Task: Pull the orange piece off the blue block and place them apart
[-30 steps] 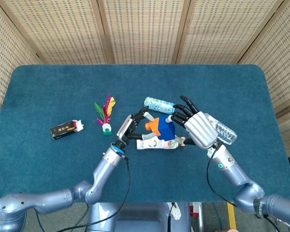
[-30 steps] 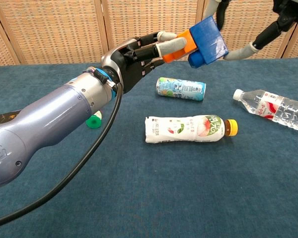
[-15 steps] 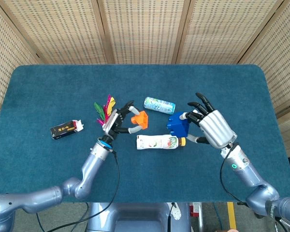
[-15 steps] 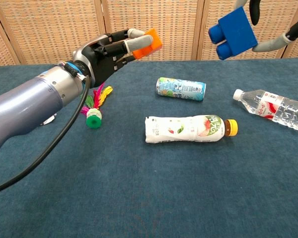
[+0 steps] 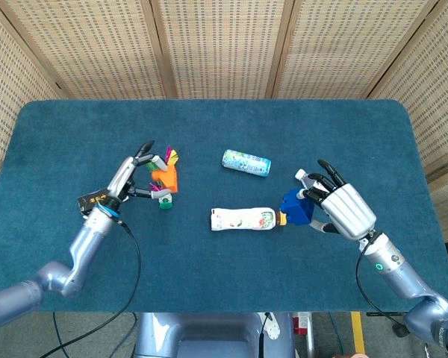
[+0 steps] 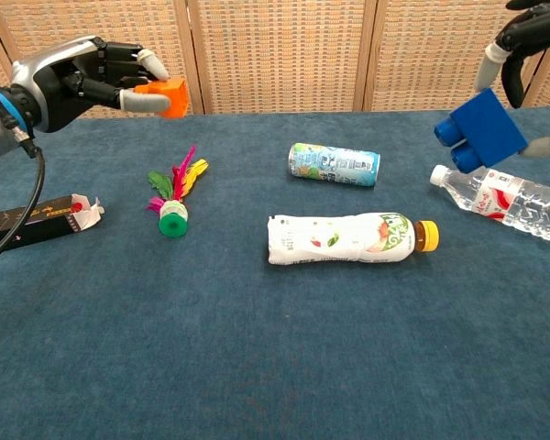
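Left robot hand (image 6: 78,78) held the orange piece (image 6: 163,97) at its fingertips, raised above the worktop (image 6: 257,348). Right robot hand (image 5: 349,211) gripped the blue block (image 6: 483,128), tilted, studs pointing down-left toward the left robot hand. Pieces well apart; a bottle (image 6: 344,238) lay between, cap toward the right robot hand.
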Controlling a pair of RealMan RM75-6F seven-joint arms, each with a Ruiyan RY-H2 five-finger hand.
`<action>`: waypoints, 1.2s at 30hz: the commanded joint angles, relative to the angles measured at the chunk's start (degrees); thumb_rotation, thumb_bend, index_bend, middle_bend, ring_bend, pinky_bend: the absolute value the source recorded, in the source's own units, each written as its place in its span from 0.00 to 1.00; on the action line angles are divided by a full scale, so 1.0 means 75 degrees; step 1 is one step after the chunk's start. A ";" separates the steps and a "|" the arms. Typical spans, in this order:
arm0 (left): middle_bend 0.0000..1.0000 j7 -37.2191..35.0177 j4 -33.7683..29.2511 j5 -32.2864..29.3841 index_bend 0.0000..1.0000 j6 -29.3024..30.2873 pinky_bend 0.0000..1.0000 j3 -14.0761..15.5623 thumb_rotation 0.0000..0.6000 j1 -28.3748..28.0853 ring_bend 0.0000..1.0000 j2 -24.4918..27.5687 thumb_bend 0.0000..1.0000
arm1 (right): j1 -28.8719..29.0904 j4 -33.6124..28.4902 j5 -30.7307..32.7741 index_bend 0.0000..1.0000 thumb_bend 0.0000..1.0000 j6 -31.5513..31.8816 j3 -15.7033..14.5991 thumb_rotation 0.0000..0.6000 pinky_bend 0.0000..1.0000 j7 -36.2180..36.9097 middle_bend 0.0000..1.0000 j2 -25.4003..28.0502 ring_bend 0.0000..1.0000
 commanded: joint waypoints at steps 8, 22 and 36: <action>0.34 0.2735 0.0860 0.0441 0.45 0.0225 0.00 0.0928 1.00 0.0345 0.00 0.0550 0.20 | 0.0041 0.0118 -0.0011 0.44 0.10 -0.0341 -0.0183 1.00 0.00 -0.0432 0.47 -0.0294 0.22; 0.00 0.3323 0.0424 0.0308 0.00 0.0895 0.00 0.1062 1.00 0.0718 0.00 0.0913 0.00 | -0.0320 -0.1885 0.0714 0.00 0.00 -0.0870 -0.0291 1.00 0.00 -0.1301 0.00 0.0835 0.00; 0.00 0.5697 -0.2105 -0.0651 0.00 0.3111 0.00 0.1564 1.00 0.2965 0.00 0.2620 0.00 | -0.2206 -0.1649 0.0699 0.00 0.00 0.1316 -0.0788 1.00 0.00 -0.1135 0.00 0.1211 0.00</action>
